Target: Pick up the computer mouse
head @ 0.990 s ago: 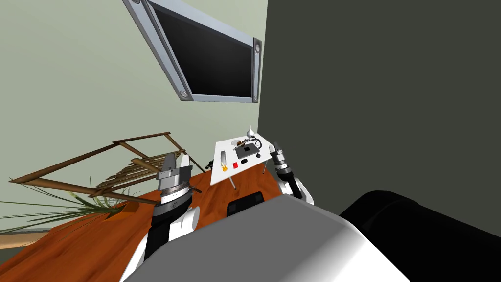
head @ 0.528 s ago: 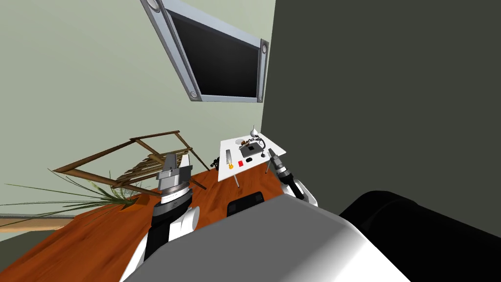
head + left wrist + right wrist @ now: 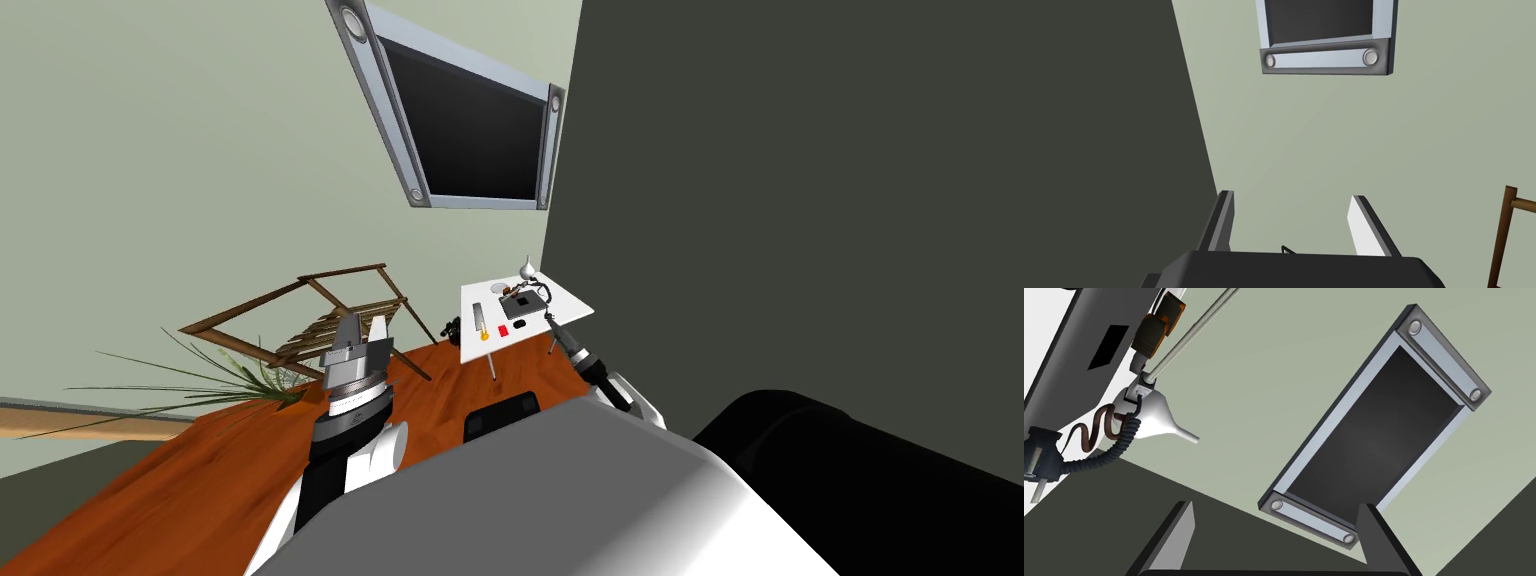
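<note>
Left tool [image 3: 1292,196] is hovering released above orange floor [image 3: 200,470]; right tool [image 3: 1276,504], also released, is pointing by near corner of white counter [image 3: 570,305]; black computer mouse [image 3: 519,327] is lying at counter's near edge, just beside red block [image 3: 502,330]

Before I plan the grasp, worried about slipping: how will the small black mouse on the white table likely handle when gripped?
The mouse looks small and low, so it is probably light and stiff. Its outline looks rounded, so thin blades may slip. Lying flat on the table, it would likely slide rather than tip, perhaps toward the red block.
</note>
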### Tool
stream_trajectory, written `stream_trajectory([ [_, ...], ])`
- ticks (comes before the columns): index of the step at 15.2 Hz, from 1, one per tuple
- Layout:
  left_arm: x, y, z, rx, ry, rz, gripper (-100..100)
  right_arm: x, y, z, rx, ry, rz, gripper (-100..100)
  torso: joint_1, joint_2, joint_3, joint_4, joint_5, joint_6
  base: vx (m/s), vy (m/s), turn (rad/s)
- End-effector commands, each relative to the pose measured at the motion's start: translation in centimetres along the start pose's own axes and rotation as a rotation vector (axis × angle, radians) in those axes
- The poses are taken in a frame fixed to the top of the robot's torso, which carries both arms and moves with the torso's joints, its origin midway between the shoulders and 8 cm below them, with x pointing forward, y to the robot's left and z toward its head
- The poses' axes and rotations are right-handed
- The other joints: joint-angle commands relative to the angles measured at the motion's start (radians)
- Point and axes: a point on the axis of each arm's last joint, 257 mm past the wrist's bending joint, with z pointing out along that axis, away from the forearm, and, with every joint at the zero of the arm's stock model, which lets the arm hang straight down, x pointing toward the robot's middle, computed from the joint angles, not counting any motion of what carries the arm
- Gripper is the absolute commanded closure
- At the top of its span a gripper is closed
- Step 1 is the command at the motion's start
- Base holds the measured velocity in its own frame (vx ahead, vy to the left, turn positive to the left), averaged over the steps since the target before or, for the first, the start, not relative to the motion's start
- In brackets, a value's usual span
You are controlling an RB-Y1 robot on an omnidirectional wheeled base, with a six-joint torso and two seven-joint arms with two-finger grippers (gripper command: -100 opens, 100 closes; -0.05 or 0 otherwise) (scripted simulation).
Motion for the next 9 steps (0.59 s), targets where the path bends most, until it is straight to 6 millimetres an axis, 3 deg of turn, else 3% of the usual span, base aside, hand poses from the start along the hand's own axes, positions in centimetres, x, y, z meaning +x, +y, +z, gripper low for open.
stream_trajectory([
  [1, 0.0, 0.0, 0.0, 0.000, 0.000, 0.000, 0, 1.0, -2.3, -0.7, 0.047, 0.043, -0.041, -100, 0.000, 0.000, 0.000, 0.000, 0.000, 0.000, -0.014, 0.111, 0.094],
  [3, 0.0, 0.0, 0.0, 0.000, 0.000, 0.000, 0, 1.1, -2.7, -0.9, 0.056, 0.045, -0.039, -100, 0.000, 0.000, 0.000, 0.000, 0.000, 0.000, -0.012, 0.068, 0.008],
  [4, 0.0, 0.0, 0.0, 0.000, 0.000, 0.000, 0, 1.7, -4.8, -2.0, 0.098, 0.102, -0.100, -100, -0.002, 0.000, 0.000, 0.000, 0.000, 0.000, -0.019, 0.084, 0.083],
  [9, 0.0, 0.0, 0.0, 0.000, 0.000, 0.000, 0, 2.8, -10.0, -5.4, 0.202, 0.223, -0.220, -100, 0.002, 0.000, 0.000, 0.000, 0.000, 0.000, -0.007, 0.131, 0.094],
])
